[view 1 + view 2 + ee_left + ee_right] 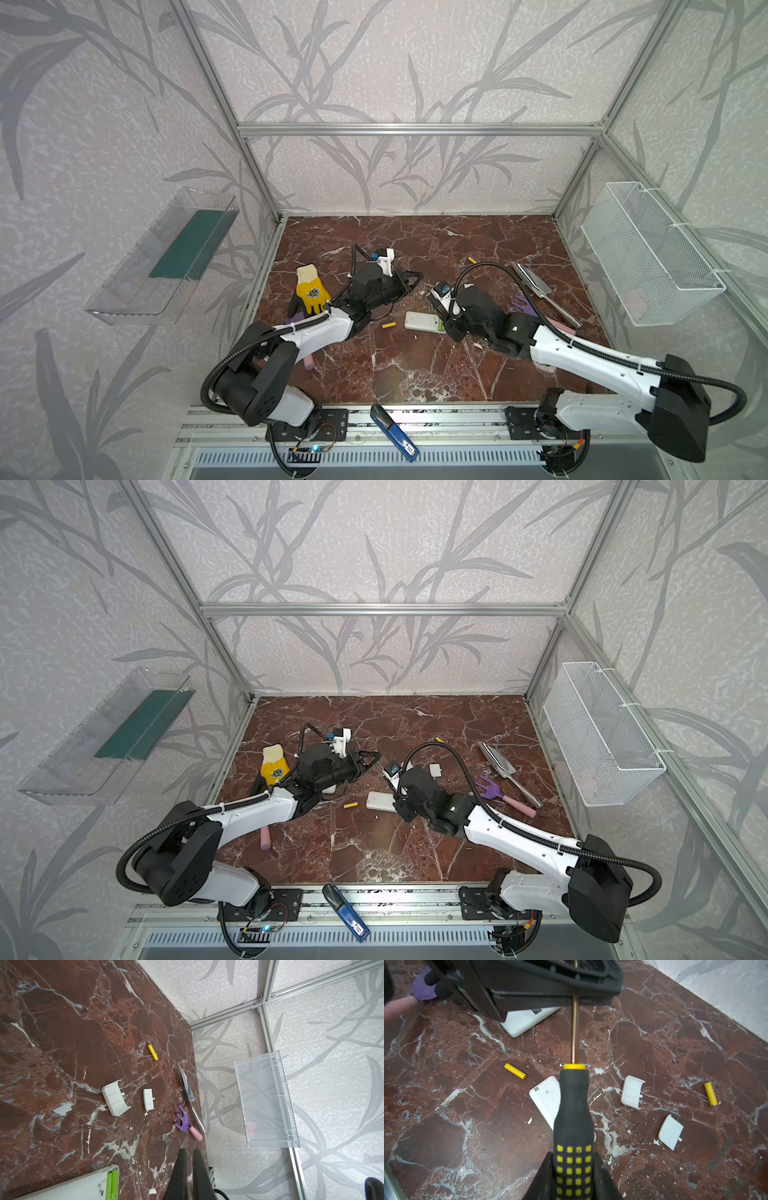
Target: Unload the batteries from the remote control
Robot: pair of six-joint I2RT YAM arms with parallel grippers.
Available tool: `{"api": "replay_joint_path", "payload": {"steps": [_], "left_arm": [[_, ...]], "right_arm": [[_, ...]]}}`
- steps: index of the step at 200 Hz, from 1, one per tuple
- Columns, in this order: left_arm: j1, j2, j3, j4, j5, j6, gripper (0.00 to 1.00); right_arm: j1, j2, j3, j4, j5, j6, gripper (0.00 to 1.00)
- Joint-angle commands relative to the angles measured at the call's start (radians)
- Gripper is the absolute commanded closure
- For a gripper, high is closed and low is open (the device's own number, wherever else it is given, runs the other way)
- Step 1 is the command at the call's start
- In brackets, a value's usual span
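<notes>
L end effector (417, 277): fingers pressed together, pinching the thin metal shaft of the screwdriver (574, 1105); sits above the 2nd remote.
R end effector (574, 1156): clamped on the screwdriver's black-yellow handle, one finger each side.
screwdriver: off the surface, spans btw the two end effectors; tip end sticks out past the L fingers.
green batts (112, 1183): two, side by side, seated in the open bay of the white remote (68, 1187).
white remote: flat on the surface mid-scene, just beside the R arm's wrist in both top views.
yellow batt 1 (388, 325): loose on the surface, near the white remote's end, not touching it.
yellow batt 2 (471, 260): loose, further back, near the tip of the trowel (188, 1088).
2nd remote (529, 1019): white, mostly hidden under the L end effector; can't tell its bay.
big cover (116, 1098): white lid, inner side up, on the surface.
small cover (148, 1099): white lid just beside the big cover, apart from it.
surface (415, 374): red-brown marble look.
</notes>
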Motion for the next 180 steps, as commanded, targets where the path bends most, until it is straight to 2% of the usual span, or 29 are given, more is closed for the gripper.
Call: {"api": "replay_joint_path", "payload": {"steps": [1, 20, 45, 82, 134, 180], "left_arm": [[0.022, -0.026, -0.021, 0.037, -0.001, -0.056, 1.00], [0.030, -0.039, -0.021, 0.036, 0.008, -0.100, 1.00], [0.039, -0.055, -0.016, 0.012, 0.016, -0.156, 1.00], [0.049, -0.072, -0.024, 0.047, 0.024, -0.236, 1.00], [0.059, -0.081, -0.039, 0.088, 0.025, -0.287, 1.00], [0.062, -0.075, -0.053, 0.147, 0.037, -0.341, 1.00]], "right_arm": [[-0.011, -0.069, -0.007, 0.084, -0.076, -0.048, 0.57], [-0.038, -0.126, -0.026, 0.119, -0.152, -0.068, 0.44], [-0.115, -0.192, -0.024, 0.118, -0.251, -0.087, 0.37], [-0.239, -0.207, 0.011, 0.062, -0.365, -0.071, 0.37], [-0.252, -0.169, -0.019, 0.127, -0.469, -0.070, 0.40], [-0.252, -0.128, -0.030, 0.174, -0.494, -0.050, 0.43]]}}
